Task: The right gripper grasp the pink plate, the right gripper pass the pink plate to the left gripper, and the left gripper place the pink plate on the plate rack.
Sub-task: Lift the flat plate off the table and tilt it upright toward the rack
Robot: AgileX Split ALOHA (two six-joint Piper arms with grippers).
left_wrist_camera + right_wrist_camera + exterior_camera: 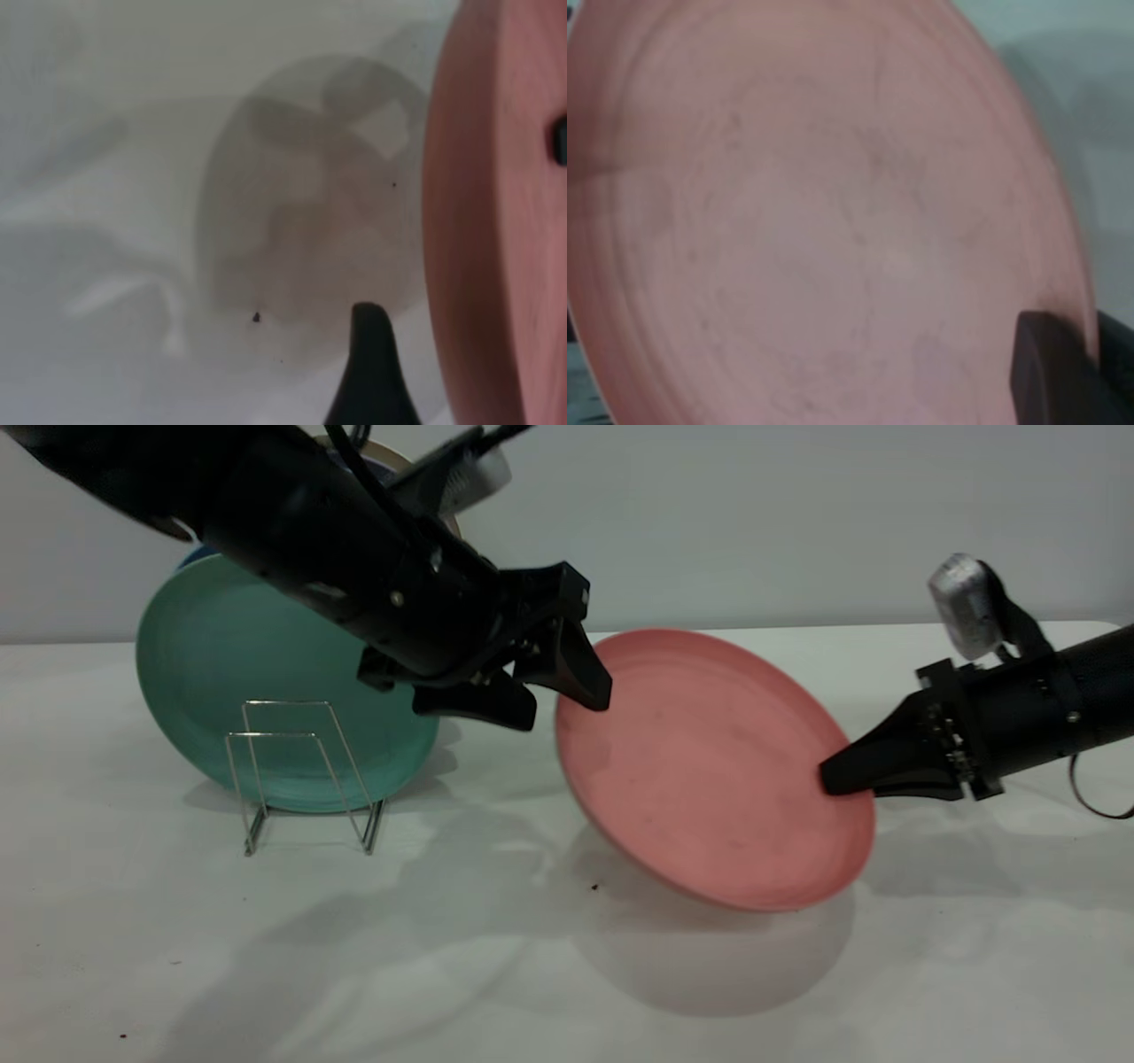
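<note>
- Pink plate [709, 771] is hanging tilted above the table [532, 974], face toward the exterior camera; we are pinching its right rim with the right gripper [837, 775].
- Left gripper [567, 695] is hovering at the opposite, upper-left rim, fingers spread, apparently not gripping the plate yet.
- Rack [301, 775] is standing left of the plate, a green plate [221, 673] standing in it.
- We are judging the handover pending: the rim is lying just right of the left fingers.

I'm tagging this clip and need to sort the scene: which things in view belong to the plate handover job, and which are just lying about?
In the job:
pink plate, held tilted off the table
right gripper, shut on its rim
left gripper, open at the opposite rim
rack

Lying about:
teal plate, standing in the rack
table
</note>
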